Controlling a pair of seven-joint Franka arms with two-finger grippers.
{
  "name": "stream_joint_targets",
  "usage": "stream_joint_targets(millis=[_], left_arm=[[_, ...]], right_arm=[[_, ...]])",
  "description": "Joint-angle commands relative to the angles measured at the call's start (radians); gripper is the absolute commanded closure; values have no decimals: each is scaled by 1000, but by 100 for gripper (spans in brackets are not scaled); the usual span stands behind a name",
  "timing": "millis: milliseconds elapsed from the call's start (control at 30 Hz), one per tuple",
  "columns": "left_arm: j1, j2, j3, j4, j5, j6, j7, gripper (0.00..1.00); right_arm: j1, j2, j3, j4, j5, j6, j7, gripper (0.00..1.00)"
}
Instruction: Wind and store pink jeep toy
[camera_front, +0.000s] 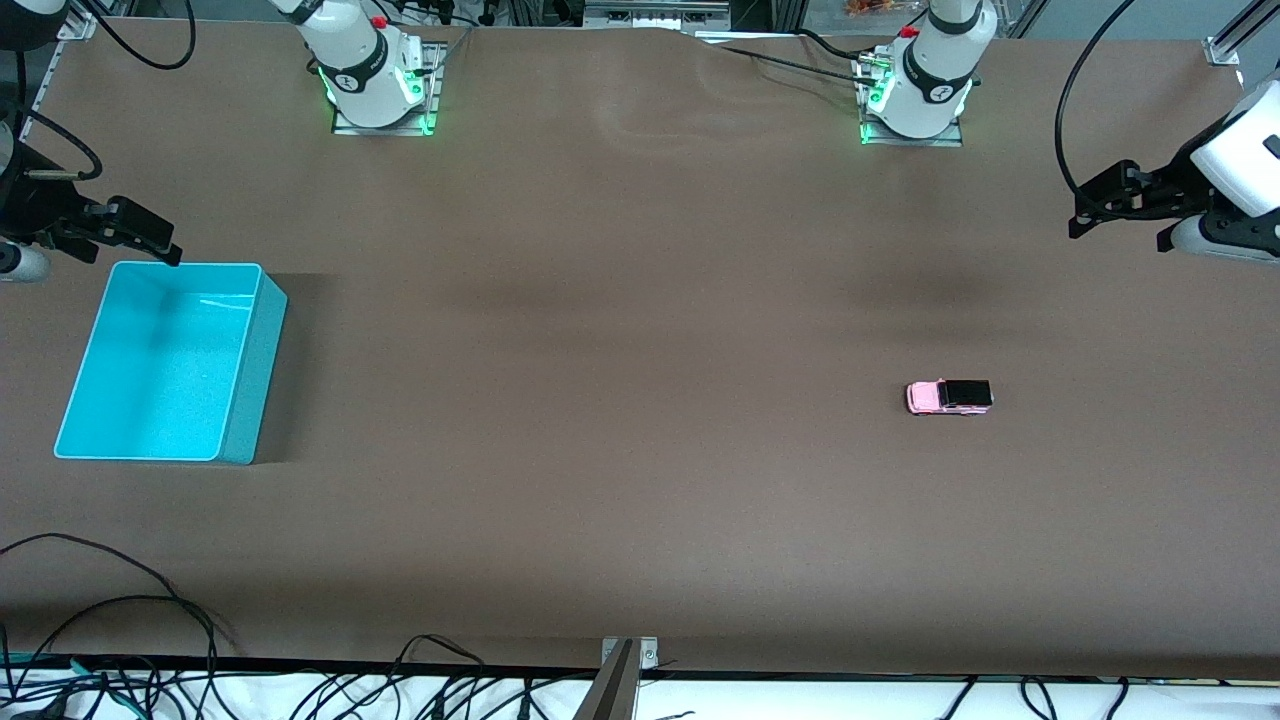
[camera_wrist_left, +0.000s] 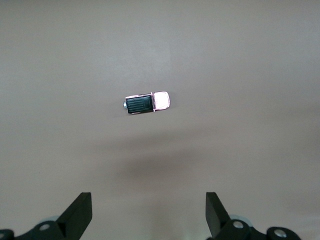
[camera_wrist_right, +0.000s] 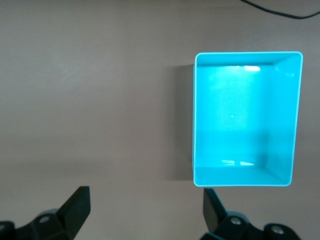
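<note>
1. We find the right gripper (camera_front: 150, 240) raised at the right arm's end of the surface (camera_front: 620, 300), over bare surface beside the bin, on the side toward the jeep. Its fingers (camera_wrist_right: 75, 207) stand spread wide and hold nothing.
2. We note the turquoise bin (camera_front: 255, 370) resting on the surface at that same end, open side up, nothing inside it.
3. We find the jeep (camera_front: 949, 397) upright on its wheels toward the left arm's end of the surface, well apart from the bin, black roof pointing toward that end, pink bonnet toward the bin. Nothing touches it.
4. We find the left gripper (camera_front: 1115, 215) raised over the surface at the left arm's end. Its fingers (camera_wrist_left: 80, 210) are spread wide and empty, well apart from the jeep.
</note>
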Motion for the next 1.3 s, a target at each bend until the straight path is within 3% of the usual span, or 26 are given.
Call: stream_joint_targets(millis=[0, 1268], left_arm=[[27, 35, 0, 71, -12, -26, -15, 0], [39, 54, -2, 75, -15, -17, -5, 0]], right_arm=[[3, 1, 3, 20, -17, -24, 7, 0], [10, 5, 1, 28, -15, -22, 1, 0]])
